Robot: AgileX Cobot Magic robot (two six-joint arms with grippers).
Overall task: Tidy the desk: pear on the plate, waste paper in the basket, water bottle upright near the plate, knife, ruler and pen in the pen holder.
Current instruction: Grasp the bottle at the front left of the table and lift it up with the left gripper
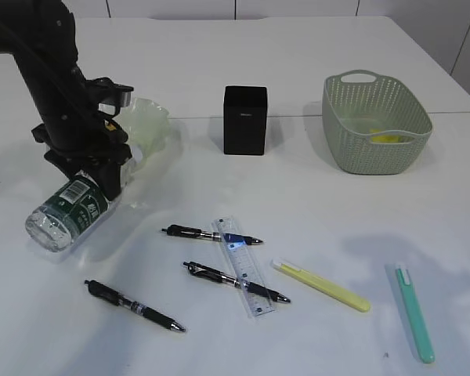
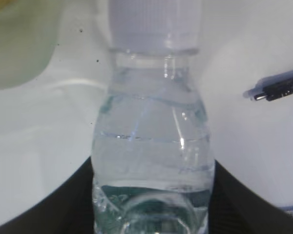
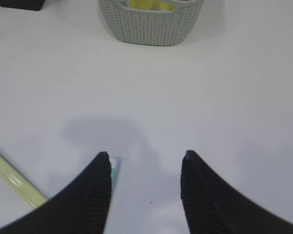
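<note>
Left claw [image 1: 94,178] clamped on water bottle [image 1: 66,213], tilted, base toward camera

White desk [image 1: 313,55]; sage-green woven-pattern basket [image 1: 376,125]; matte black pen holder [image 1: 245,120]; clear water bottle [image 1: 66,214], dark green label; pale green plate [image 1: 150,125]; clear ruler [image 1: 243,266], black marks.

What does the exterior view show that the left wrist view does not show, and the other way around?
Only the exterior view shows the pen holder, the basket, the ruler and the teal knife. Only the left wrist view shows the water level inside the bottle. Both show the water bottle held in the left pincer, the plate and the desk.
</note>
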